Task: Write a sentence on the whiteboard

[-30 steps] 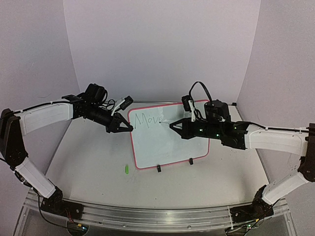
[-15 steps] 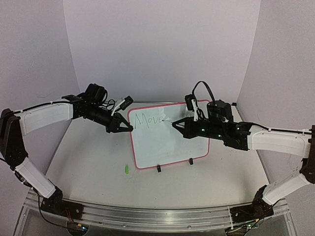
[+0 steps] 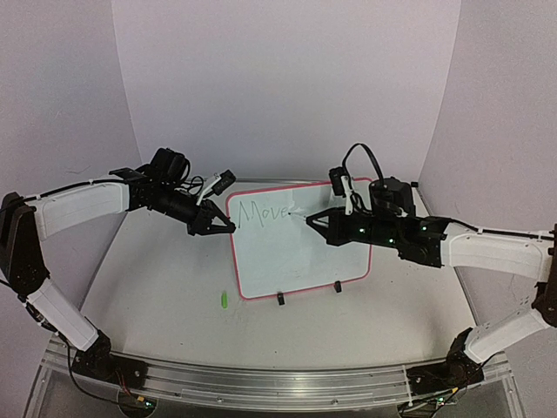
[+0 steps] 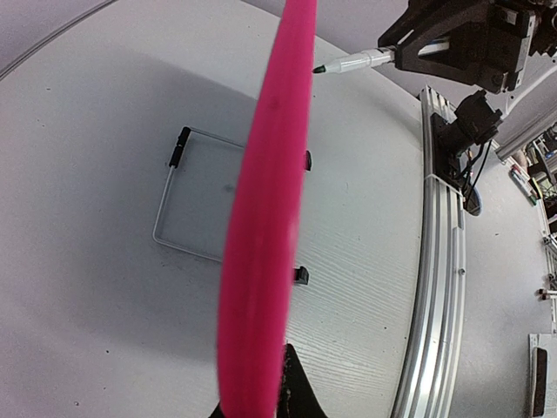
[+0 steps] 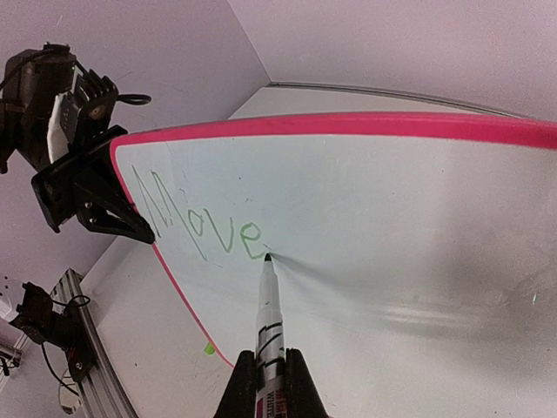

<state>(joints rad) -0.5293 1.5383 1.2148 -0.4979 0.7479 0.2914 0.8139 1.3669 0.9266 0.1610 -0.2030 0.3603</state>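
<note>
On the desk (image 3: pixel 165 287), nearest: small green object (image 3: pixel 223 300). Behind it, whiteboard (image 3: pixel 300 257) propped on black clip feet (image 3: pixel 281 300), left frame edge pinched by left tool (image 3: pixel 228 226). Right tool (image 5: pixel 268 376) clamped on marker (image 5: pixel 268 305), tip at board just right of the sentence (image 5: pixel 198 228) (only "Move", top left).

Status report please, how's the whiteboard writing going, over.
Left hand shut on whiteboard edge. Right hand shut on marker, tip just past sentence, only "Move" so far. Small green object on table, clear of board.
</note>
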